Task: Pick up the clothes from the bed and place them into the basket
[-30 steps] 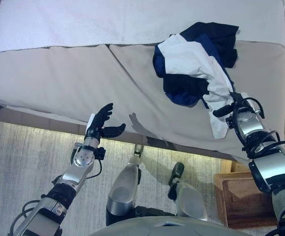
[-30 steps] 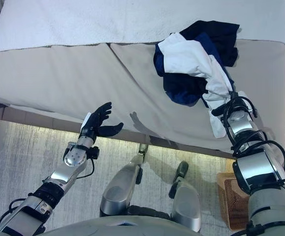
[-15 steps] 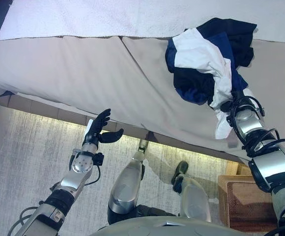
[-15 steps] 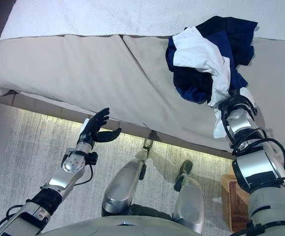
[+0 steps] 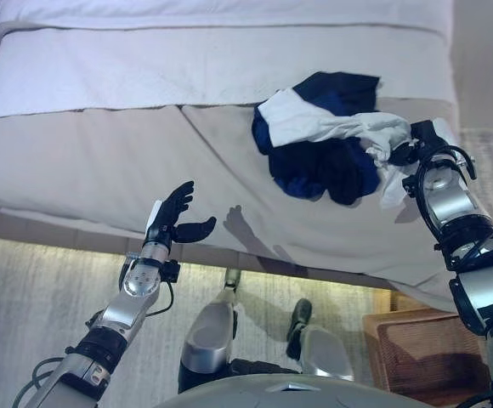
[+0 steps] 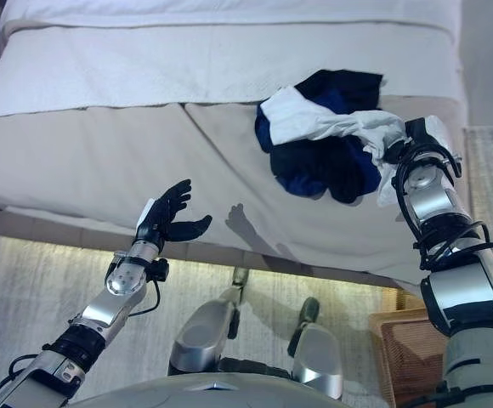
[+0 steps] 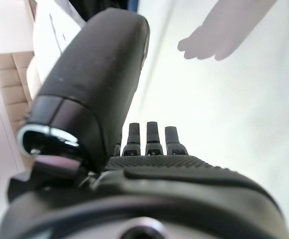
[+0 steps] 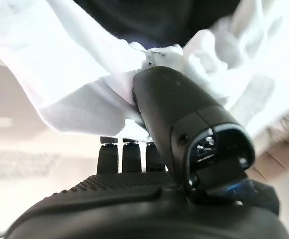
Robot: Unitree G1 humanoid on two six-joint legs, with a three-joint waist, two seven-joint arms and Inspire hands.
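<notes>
A: So what's the right hand up to? Looks like its thumb and fingers are pinched on a bunch of the white fabric, right at the edge of the clothes.

B: Yep, the wrist view shows the thumb pressed into soft, crumpled white cloth. The pile is a rumpled heap of navy, black and white, sitting on the right part of the bed, which has a smooth beige cover and a nubby white blanket further back.

A: And the left hand?

B: It hangs over the bed's near edge, fingers straight and spread, holding nothing. The woven brown basket sits on the floor at lower right.
</notes>
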